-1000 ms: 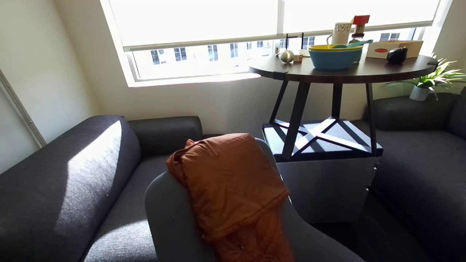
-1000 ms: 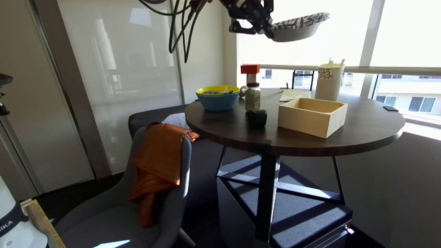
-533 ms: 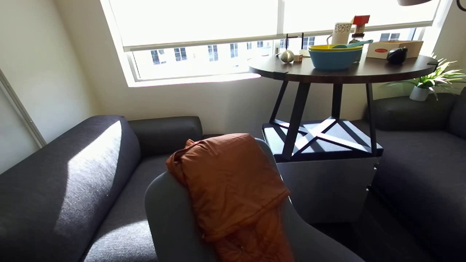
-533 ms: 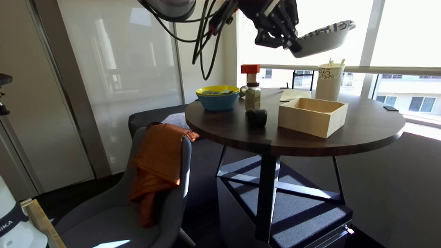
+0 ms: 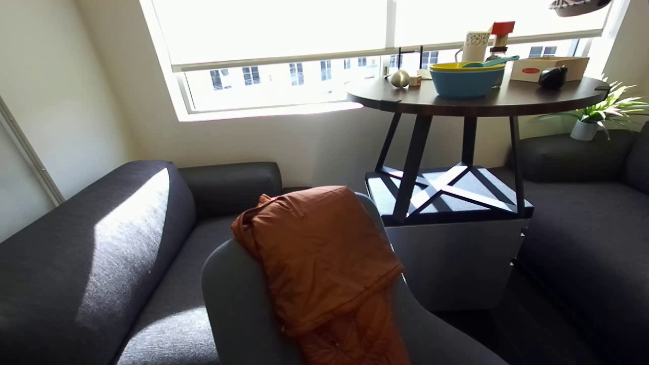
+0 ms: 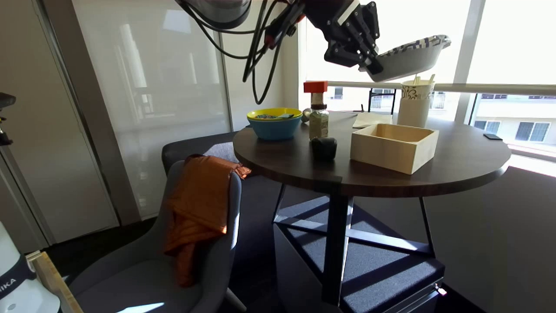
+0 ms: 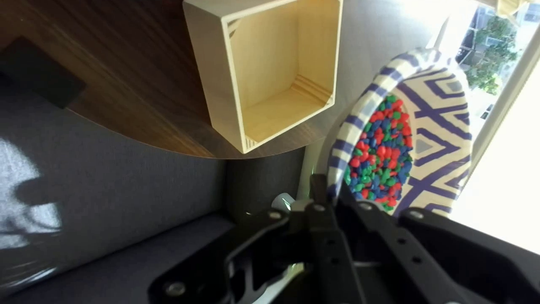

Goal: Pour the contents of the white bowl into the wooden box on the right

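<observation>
The white bowl (image 6: pixel 408 63) has a blue pattern inside and holds red, green and blue bits; it also shows in the wrist view (image 7: pixel 441 126) and at the top edge of an exterior view (image 5: pixel 580 7). My gripper (image 6: pixel 372 65) is shut on its rim, one finger on each side, as the wrist view shows (image 7: pixel 331 190). The bowl hangs in the air, tilted, its far rim higher than the gripped edge. The open, pale wooden box (image 6: pixel 384 150) stands on the table below it, also in an exterior view (image 5: pixel 530 68) and the wrist view (image 7: pixel 215 71).
On the round dark table (image 6: pixel 291 158) stand a blue bowl (image 6: pixel 273 130) with a yellow one in it, a red-topped bottle (image 6: pixel 319 124), a black object (image 6: pixel 323 149) and a tall patterned white cup (image 6: pixel 412 108) behind the box. A chair holds an orange jacket (image 6: pixel 200 200).
My gripper and the bowl have moved right and down towards the area above the box. The bowl has come into the top right of an exterior view. The box has not moved.
</observation>
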Action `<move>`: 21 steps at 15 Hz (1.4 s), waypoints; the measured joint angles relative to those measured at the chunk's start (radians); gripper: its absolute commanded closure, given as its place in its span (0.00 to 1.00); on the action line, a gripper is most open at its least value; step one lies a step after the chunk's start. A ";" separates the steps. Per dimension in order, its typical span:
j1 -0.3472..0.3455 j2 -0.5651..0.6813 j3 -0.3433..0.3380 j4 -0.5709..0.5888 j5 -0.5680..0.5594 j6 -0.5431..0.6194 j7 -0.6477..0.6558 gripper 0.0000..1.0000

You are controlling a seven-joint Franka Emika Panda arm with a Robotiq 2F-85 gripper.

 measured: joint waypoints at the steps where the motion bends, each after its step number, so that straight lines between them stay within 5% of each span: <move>1: -0.002 0.004 -0.003 0.001 -0.025 -0.009 0.000 0.99; 9: 0.033 0.085 -0.057 0.076 -0.133 -0.181 -0.001 0.99; 21: 0.139 0.238 -0.186 0.194 -0.646 -0.004 0.349 0.99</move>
